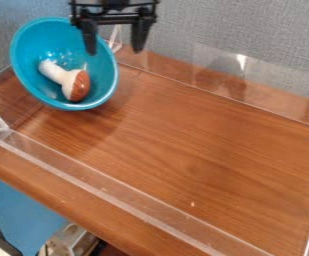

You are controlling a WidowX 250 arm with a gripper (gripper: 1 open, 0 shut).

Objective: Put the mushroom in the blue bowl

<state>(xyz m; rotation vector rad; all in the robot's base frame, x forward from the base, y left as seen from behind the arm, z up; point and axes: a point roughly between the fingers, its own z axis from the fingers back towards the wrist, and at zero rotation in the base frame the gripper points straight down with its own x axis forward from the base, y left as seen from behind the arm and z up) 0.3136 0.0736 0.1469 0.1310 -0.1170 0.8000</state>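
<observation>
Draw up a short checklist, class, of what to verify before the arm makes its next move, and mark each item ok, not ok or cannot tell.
1. Mushroom inside the bowl: ok, it lies on its side on the inner wall.
2. Gripper let go: ok, jaws open, nothing between them.
3. Gripper away from the mushroom: ok, it hangs above the bowl's right rim, apart from it.
4. Bowl steady: cannot tell; it sits tilted at the table's back left corner, leaning toward the camera.
5. Fingers free of the rim: cannot tell, one overlaps it in this single view.
</observation>
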